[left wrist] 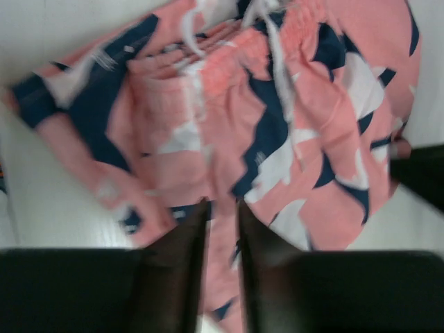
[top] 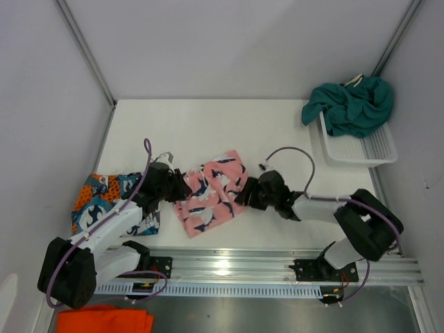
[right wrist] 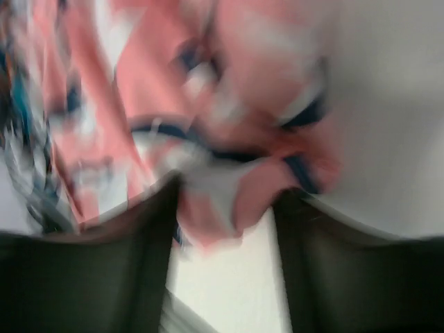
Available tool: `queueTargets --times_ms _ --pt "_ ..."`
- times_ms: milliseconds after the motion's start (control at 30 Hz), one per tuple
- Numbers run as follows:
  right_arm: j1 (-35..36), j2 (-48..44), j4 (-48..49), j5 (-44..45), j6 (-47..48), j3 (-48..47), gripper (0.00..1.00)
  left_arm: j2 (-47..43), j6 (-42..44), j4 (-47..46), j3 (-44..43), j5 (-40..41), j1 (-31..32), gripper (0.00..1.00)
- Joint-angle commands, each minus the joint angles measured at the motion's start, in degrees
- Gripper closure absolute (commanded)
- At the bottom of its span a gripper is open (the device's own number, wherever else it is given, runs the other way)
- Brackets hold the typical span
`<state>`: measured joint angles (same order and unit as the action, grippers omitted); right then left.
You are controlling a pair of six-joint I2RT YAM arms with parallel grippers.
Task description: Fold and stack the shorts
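The pink shark shorts point(top: 208, 195) lie folded at the middle of the table, filling the left wrist view point(left wrist: 291, 125). My left gripper point(top: 182, 187) is at their left edge; its fingers stand slightly open point(left wrist: 222, 203) with pink cloth showing in the narrow gap. My right gripper point(top: 244, 193) is at the right edge, open point(right wrist: 229, 191), with the shorts' hem point(right wrist: 236, 201) just between its tips, blurred. The blue, orange and white print shorts point(top: 100, 201) lie folded at the left. The teal shorts point(top: 352, 105) are heaped on the basket's far end.
The white mesh basket point(top: 364, 151) stands at the right edge of the table. A bright orange cloth point(top: 104, 320) lies below the rail at the bottom left. The metal rail point(top: 277, 267) with both arm bases runs along the near edge.
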<state>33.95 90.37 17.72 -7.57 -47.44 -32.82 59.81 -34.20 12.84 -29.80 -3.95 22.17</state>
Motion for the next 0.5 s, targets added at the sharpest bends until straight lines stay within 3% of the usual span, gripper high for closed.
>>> queueTargets --times_ms 0,33,100,133,300,467 --pt "15.8 -9.0 -14.9 7.1 0.2 3.6 0.35 0.0 1.0 0.5 -2.2 -1.2 -1.3 0.56" --pt "17.3 -11.3 -16.6 7.6 -0.3 4.1 0.2 -0.6 1.0 1.1 -2.2 -1.1 -1.9 0.45" --pt "16.9 -18.3 -23.0 7.1 0.6 4.6 0.14 -1.4 1.2 1.8 -2.0 -1.1 -2.4 0.28" --pt "16.0 -20.5 -24.7 6.1 1.7 4.3 0.12 -2.3 1.3 2.6 -2.1 -0.9 -2.7 0.25" --pt "6.9 -24.7 -27.2 -1.5 10.4 1.2 0.07 -5.1 1.5 6.5 -2.8 1.1 -3.0 0.17" --pt "3.8 -14.3 -23.9 -7.9 19.0 -4.3 0.06 -8.8 0.2 10.7 -3.7 3.0 -3.0 0.15"
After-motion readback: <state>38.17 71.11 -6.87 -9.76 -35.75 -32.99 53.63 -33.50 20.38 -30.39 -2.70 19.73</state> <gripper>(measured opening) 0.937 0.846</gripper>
